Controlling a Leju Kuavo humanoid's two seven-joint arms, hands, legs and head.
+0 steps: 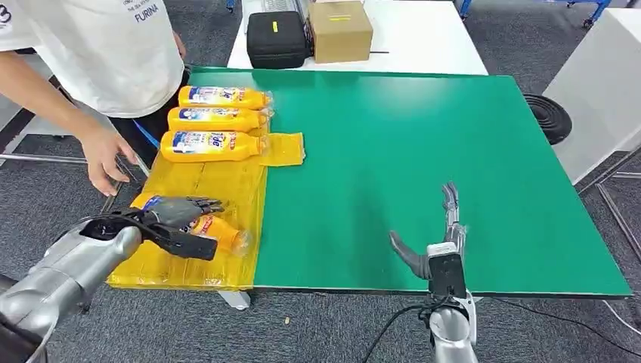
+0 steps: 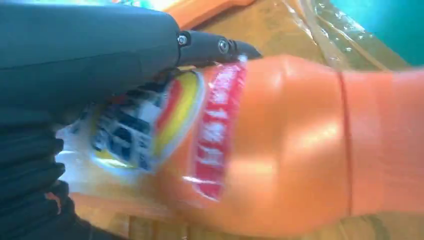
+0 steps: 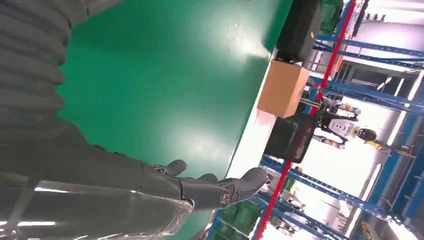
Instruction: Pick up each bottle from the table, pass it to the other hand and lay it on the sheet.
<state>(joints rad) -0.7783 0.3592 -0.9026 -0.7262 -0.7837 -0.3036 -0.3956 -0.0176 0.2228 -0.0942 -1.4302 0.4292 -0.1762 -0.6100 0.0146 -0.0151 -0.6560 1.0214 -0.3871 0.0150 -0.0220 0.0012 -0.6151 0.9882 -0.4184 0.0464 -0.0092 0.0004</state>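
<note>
Currently the left hand point(image 1: 180, 212) lies over an orange bottle point(image 1: 215, 229) on the yellow sheet point(image 1: 204, 181), at the near left end of the green tabletop point(image 1: 393, 151). Fingers point(image 1: 205, 204) drape across the bottle's labelled body — open over it, bottle on its side, neck toward the green surface. Left wrist view: the same bottle point(image 2: 280, 150) close up, red-and-yellow label, a dark finger point(image 2: 215, 47) pressed along its upper side; sheet visible beneath.

Three more bottles lie side by side further along the sheet, caps toward the green: the farthest bottle point(image 1: 223, 97), the middle bottle point(image 1: 215, 119) and the nearest of the row point(image 1: 212, 146). Well apart from the one under the left hand.

Right hand point(image 1: 438, 234) hovers over bare green near the front edge — fingers point(image 1: 451, 200) stretched forward, thumb out to the side, holding nothing. Right wrist view shows that hand point(image 3: 200, 187) flat and spread.

A person in a white shirt point(image 1: 113, 45) stands at the left side, a hand point(image 1: 106, 155) hanging just beside the sheet's edge. On the white table behind: a black case point(image 1: 277, 38) and a cardboard box point(image 1: 340, 30), side by side.
</note>
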